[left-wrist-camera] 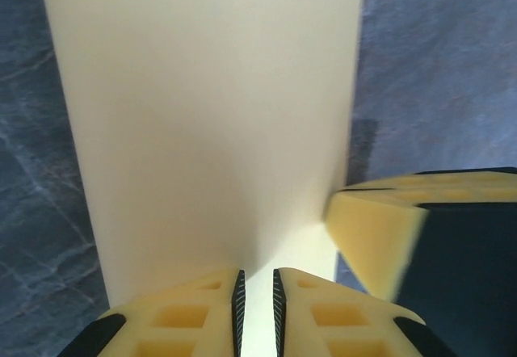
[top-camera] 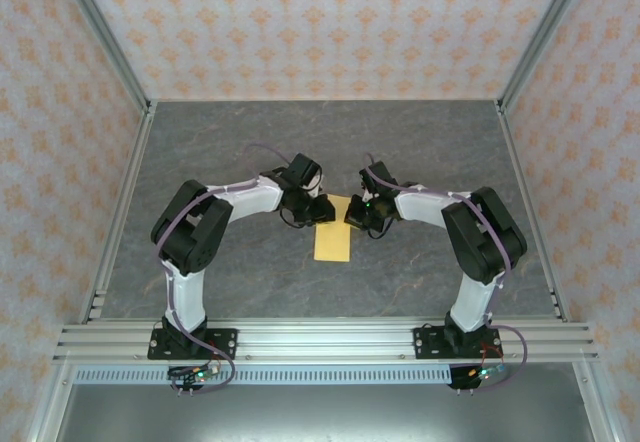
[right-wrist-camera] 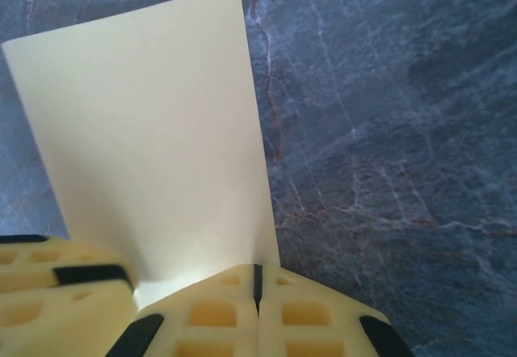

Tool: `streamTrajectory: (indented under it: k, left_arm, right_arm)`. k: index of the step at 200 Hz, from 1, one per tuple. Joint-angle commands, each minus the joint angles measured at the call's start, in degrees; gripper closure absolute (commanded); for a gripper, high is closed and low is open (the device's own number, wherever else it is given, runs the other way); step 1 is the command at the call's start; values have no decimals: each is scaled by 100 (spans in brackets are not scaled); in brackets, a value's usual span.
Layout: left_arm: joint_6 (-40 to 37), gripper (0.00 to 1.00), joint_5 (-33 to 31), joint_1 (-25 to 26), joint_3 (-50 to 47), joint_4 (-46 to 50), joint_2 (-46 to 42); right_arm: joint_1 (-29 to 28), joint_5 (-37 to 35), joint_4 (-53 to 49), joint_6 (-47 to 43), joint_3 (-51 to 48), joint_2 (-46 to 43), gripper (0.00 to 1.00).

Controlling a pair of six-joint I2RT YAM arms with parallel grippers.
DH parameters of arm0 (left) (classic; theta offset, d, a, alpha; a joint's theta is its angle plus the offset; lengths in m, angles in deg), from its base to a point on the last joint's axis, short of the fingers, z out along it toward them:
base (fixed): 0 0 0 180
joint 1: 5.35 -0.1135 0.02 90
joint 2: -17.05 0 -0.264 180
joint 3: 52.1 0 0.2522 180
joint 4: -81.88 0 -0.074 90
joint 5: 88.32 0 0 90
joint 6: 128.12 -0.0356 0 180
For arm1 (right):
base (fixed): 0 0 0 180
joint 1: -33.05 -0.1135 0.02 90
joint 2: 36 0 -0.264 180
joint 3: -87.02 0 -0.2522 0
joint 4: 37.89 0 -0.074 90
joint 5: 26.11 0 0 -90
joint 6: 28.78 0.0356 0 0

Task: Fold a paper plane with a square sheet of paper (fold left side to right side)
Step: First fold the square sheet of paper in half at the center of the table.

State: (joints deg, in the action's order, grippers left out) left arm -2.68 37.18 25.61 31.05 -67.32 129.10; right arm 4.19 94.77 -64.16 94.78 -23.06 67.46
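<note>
Currently your left gripper (left-wrist-camera: 257, 286) has its jaws a thin slit apart, with pale paper showing through the slit. Its tips sit over the square sheet of paper (top-camera: 333, 234), and you cannot tell from that view whether the sheet is pinched or only pressed. Your right gripper (right-wrist-camera: 257, 283) has its jaws fully together, the seam meeting a long side edge of the sheet. Whether any paper is caught in that seam is hard to make out.

Count one sheet and two grippers.

From above, the sheet lies near the middle of the grey table (top-camera: 230, 142), between the two grippers, and reads as an upright rectangle rather than a square. Its far end shows between the two gripper heads, which stand just beside each other. In the left wrist view a blurred finger (left-wrist-camera: 380, 236) of the right gripper juts in beside the sheet. The sheet's closest edge is out of view past the pads in both wrist views.
</note>
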Motion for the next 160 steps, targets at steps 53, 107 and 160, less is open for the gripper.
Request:
streamTrajectory:
  k: [53,107,160]
  left_arm:
    - [-285,82,-228,-309,-443,150,-23]
    - [-371,83,-135,-664,-896,119,-547]
    - [-23,86,580,-692,-896,-820,-891]
  right_arm:
    - [-43,-592,-787,-216,-116,471,100]
    - [-43,-636,-817,-258,-119,480,100]
    - [-41,-556,-763,-250,-88,458,100]
